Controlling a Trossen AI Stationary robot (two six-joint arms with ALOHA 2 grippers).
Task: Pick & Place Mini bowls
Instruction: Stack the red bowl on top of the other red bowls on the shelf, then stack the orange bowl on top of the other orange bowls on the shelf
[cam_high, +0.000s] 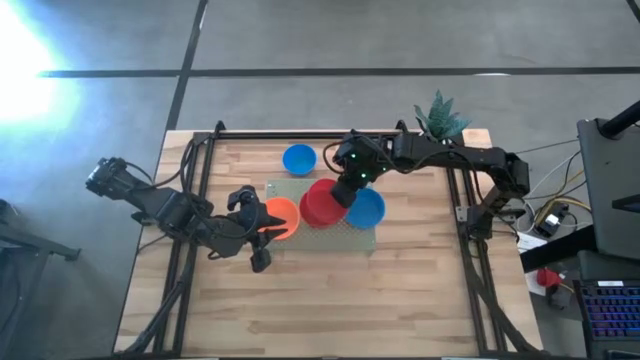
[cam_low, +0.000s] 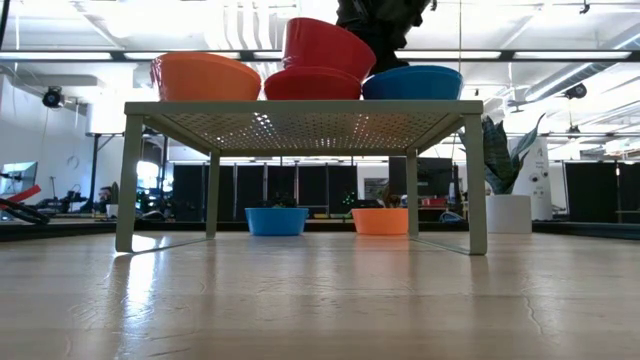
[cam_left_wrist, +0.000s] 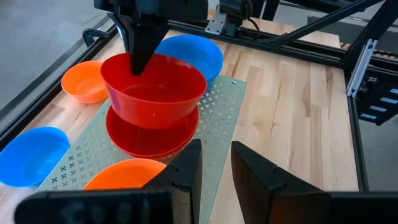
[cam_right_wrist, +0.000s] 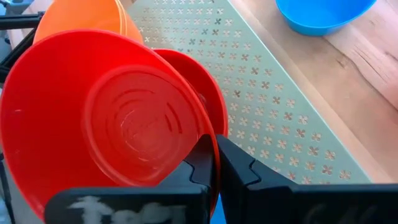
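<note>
wooden table (cam_high: 400, 290), green perforated stand (cam_high: 355, 238) mid-table. right gripper (cam_high: 343, 192) pinches rim of a red bowl (cam_high: 322, 207), tilted just above another red bowl (cam_left_wrist: 149, 134) on the stand. left gripper (cam_high: 262, 228) waits narrowly parted, empty, near orange bowl (cam_high: 282, 214).

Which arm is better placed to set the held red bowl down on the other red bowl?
The right. Its gripper is already shut on the upper red bowl's rim, tilted above the lower red bowl. The left gripper is open beside the rack.
</note>
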